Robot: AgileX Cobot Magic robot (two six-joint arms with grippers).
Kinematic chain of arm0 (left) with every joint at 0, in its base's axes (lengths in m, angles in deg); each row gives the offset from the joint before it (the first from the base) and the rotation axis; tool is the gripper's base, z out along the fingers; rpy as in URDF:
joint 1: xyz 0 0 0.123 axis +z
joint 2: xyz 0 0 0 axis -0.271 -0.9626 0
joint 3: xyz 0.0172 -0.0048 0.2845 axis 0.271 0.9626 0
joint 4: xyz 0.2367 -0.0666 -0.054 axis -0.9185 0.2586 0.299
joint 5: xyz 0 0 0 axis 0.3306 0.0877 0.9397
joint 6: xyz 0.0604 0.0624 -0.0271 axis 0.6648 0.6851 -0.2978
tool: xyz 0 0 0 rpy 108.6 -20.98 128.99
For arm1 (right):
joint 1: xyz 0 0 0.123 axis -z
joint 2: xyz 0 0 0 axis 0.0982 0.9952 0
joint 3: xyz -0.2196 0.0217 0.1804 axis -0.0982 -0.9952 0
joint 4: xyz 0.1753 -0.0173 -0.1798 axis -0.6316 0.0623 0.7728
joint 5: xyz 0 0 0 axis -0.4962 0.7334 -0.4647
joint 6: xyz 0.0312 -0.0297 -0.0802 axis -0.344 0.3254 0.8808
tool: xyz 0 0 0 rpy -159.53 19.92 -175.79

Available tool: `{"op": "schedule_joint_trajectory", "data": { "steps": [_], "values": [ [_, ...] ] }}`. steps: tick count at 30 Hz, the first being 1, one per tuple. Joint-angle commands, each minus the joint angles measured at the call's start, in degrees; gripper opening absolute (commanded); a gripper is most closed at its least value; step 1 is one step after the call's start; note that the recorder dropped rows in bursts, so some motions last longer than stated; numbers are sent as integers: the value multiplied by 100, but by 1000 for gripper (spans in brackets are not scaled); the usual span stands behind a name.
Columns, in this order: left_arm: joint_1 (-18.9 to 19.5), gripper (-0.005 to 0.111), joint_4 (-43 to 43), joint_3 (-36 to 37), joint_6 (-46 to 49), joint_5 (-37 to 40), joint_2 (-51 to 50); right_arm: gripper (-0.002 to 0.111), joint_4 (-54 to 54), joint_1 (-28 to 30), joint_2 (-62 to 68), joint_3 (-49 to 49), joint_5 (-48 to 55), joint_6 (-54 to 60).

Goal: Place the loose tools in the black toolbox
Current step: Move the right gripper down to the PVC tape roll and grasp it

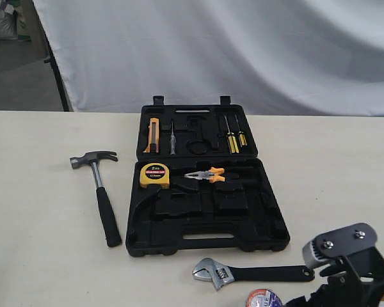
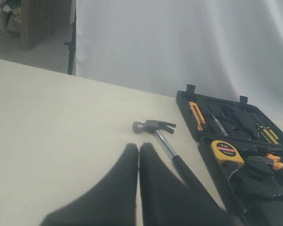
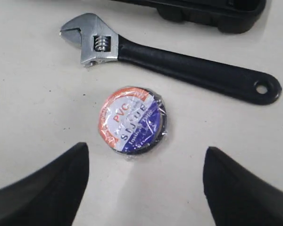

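Lying open and flat mid-table: black toolbox [image 1: 208, 247], recesses facing up for loading; yellow tape measure [image 1: 154, 174] and orange-handled pliers [image 1: 206, 174] already seated. Not yet in: claw hammer [image 1: 102, 198] just left of the case, adjustable wrench [image 1: 256, 274] in front of it, PVC tape roll [image 3: 133, 120] beside the wrench, nearer the robot. Hovering over the roll, spread wide, straddling it, touching nothing: right gripper [image 3: 145, 157], probably lining up a pick. Closed fingertip to fingertip, empty, aimed toward the hammer: left gripper [image 2: 138, 148].
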State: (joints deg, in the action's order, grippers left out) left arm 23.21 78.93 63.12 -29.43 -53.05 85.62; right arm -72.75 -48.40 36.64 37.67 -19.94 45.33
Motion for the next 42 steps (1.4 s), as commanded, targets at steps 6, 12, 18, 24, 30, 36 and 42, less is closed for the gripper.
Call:
{"op": "schedule_joint_trajectory", "data": {
  "steps": [6,12,18,24,30,36,42],
  "values": [
    [145,1,-25,-15,-27,-41,18,65,102,-486,1515,910,5,544],
    [145,1,-25,-15,-27,-41,18,65,102,-464,2245,1205,-92,557],
    [145,1,-25,-15,-27,-41,18,65,202,-464,2396,1205,-43,594],
    [145,1,-25,-15,-27,-41,18,65,202,-464,2384,1205,-32,594],
    [145,1,-25,-15,-27,-41,18,55,202,-464,2386,1205,-32,703],
    [145,1,-25,-15,-27,-41,18,8,202,-464,2371,1264,77,746],
    [145,1,-25,-15,-27,-41,18,0,202,-464,1904,1740,645,735]
  ]
}}
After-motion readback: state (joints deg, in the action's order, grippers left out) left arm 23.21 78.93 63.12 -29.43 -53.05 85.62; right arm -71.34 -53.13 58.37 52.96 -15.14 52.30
